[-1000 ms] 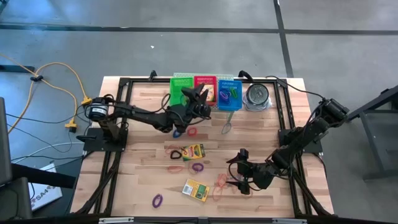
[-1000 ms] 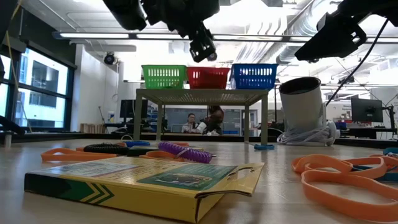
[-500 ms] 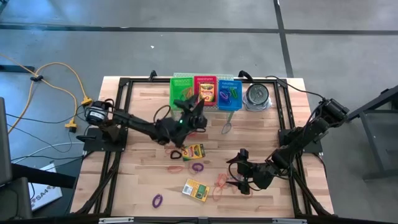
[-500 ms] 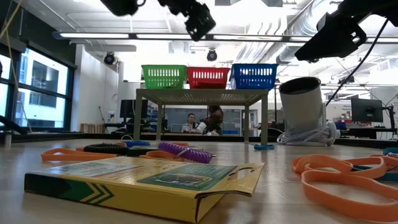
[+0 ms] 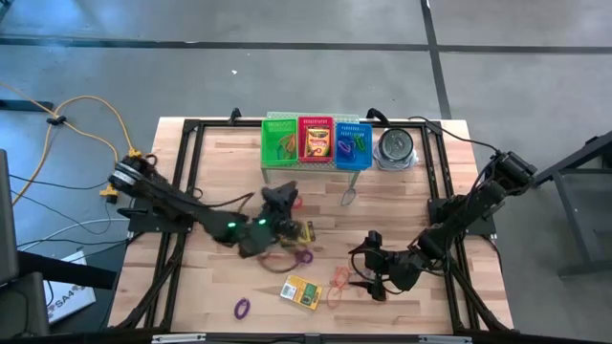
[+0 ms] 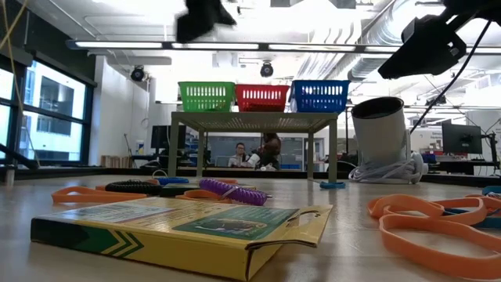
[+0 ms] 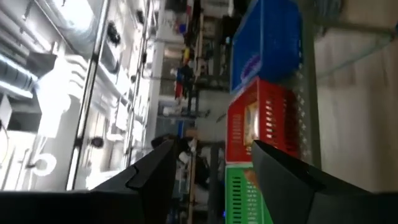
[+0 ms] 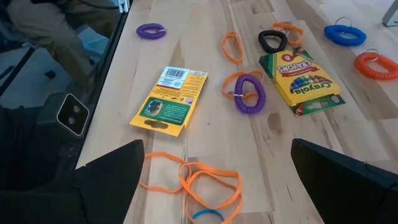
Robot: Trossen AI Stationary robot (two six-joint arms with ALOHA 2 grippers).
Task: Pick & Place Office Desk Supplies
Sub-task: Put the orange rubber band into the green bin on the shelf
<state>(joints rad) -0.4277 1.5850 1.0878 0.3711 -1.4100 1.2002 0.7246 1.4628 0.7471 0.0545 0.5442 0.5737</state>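
Two crayon boxes lie flat on the table: one face up (image 8: 301,78), partly under my left arm in the high view (image 5: 306,232), and one face down (image 8: 169,99). A third crayon box (image 5: 316,143) lies in the red basket (image 5: 316,124). Rubber bands are scattered around them: a purple coil (image 8: 249,93), orange loops (image 8: 193,183), and a black one (image 8: 268,40). My left gripper (image 5: 284,198) hangs open above the table's middle, short of the baskets, nothing between its fingers (image 7: 211,177). My right gripper (image 5: 368,280) stands wide open over the orange loops, touching nothing.
Green (image 5: 279,141), red and blue (image 5: 352,145) baskets stand in a row on a small raised stand at the far edge, with a round metal tin (image 5: 395,148) to their right. A black frame (image 5: 191,129) borders the tabletop. People sit in the room beyond (image 6: 262,153).
My left gripper has drawn back from the baskets toward the table's near edge and a little to the left, staying high and rolling somewhat about its own line. Its fingers stay as they were, with nothing in them. The boxes and bands on the table lie unmoved.
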